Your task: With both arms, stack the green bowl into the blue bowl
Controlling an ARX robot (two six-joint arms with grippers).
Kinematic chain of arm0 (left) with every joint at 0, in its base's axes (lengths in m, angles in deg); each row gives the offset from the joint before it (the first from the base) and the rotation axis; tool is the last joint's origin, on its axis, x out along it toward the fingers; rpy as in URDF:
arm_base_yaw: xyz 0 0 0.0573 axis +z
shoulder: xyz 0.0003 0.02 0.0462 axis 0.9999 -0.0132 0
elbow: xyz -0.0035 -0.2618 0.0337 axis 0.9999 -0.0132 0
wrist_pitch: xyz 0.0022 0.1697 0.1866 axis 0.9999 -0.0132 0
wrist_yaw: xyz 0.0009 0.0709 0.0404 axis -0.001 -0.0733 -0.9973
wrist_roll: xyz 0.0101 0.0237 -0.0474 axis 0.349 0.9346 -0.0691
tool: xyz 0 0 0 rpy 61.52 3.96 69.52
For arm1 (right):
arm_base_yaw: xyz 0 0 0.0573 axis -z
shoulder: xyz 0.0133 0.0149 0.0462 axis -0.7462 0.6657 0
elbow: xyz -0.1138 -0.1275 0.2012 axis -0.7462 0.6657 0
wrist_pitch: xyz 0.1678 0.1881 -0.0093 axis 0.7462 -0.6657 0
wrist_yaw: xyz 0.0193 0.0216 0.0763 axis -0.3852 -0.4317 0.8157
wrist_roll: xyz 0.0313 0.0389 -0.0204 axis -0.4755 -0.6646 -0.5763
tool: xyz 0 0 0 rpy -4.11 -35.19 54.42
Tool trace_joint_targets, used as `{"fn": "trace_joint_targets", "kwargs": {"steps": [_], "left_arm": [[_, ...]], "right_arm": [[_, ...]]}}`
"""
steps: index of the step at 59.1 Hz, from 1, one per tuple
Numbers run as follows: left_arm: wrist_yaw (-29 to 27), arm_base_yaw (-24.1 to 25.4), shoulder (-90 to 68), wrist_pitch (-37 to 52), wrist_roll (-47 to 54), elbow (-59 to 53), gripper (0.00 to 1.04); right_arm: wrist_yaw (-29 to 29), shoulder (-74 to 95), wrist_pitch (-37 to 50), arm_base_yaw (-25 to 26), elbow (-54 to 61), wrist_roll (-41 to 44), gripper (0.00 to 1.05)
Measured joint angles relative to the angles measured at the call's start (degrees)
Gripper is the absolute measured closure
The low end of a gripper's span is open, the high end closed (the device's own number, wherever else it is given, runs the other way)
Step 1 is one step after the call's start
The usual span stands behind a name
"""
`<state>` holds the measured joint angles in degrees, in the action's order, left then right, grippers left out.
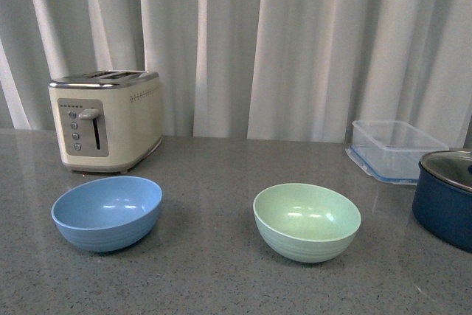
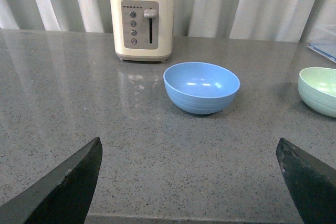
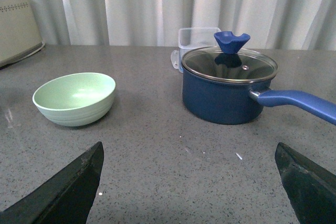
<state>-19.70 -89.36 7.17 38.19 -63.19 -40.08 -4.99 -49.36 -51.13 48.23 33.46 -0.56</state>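
The blue bowl [image 1: 108, 212] stands upright and empty at the left of the grey counter, in front of the toaster. The green bowl [image 1: 307, 221] stands upright and empty to its right, well apart from it. Neither arm shows in the front view. In the left wrist view my left gripper [image 2: 189, 148] is open above bare counter, with the blue bowl [image 2: 201, 87] some way beyond it and the green bowl [image 2: 319, 89] at the edge. My right gripper [image 3: 189, 150] is open too, nothing between its fingers, the green bowl [image 3: 74, 98] ahead and off to one side.
A cream toaster [image 1: 105, 119] stands at the back left. A clear plastic container [image 1: 394, 148] sits at the back right. A dark navy pot [image 1: 447, 198] with a glass lid and long handle [image 3: 297, 103] stands at the right edge, next to the green bowl. White curtains hang behind.
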Motion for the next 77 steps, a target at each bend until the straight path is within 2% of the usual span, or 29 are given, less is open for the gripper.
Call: {"fn": "trace_joint_targets", "kwargs": {"steps": [9,11,13,16,18,30,38,54,77], "left_arm": [[-0.85,-0.17,-0.39,-0.44,-0.33,0.17,0.07],[-8.02,-1.84,-5.40,-10.25,-3.19,3.85,0.07],[-11.41,-2.03,-10.54,-16.52,-5.35,7.06,0.07],[-13.25,-0.81,-18.88,-23.32,-7.04,11.15,0.07],[-12.61,0.42,-23.10,-24.11,-7.69,12.59,0.07],[-4.33,7.69,-42.84,-13.57,-7.76,23.41,0.07],[0.35,10.08,-55.65,-11.52,-7.78,32.04,0.07],[1.27,9.42,-73.66,-9.16,-8.83,45.88,0.07],[-1.97,5.14,-92.13,-14.19,-12.11,62.31,0.07]], "right_arm": [[0.02,0.00,0.00,0.00,0.00,0.00,0.10],[0.00,-0.02,0.00,0.00,0.00,0.00,0.10],[0.00,0.00,0.00,0.00,0.00,0.00,0.10],[0.02,-0.07,0.00,0.00,0.00,0.00,0.10],[0.02,-0.07,0.00,0.00,0.00,0.00,0.10],[0.00,-0.07,0.00,0.00,0.00,0.00,0.10],[0.02,-0.07,0.00,0.00,0.00,0.00,0.10],[0.02,-0.07,0.00,0.00,0.00,0.00,0.10],[0.02,-0.07,0.00,0.00,0.00,0.00,0.10]]}}
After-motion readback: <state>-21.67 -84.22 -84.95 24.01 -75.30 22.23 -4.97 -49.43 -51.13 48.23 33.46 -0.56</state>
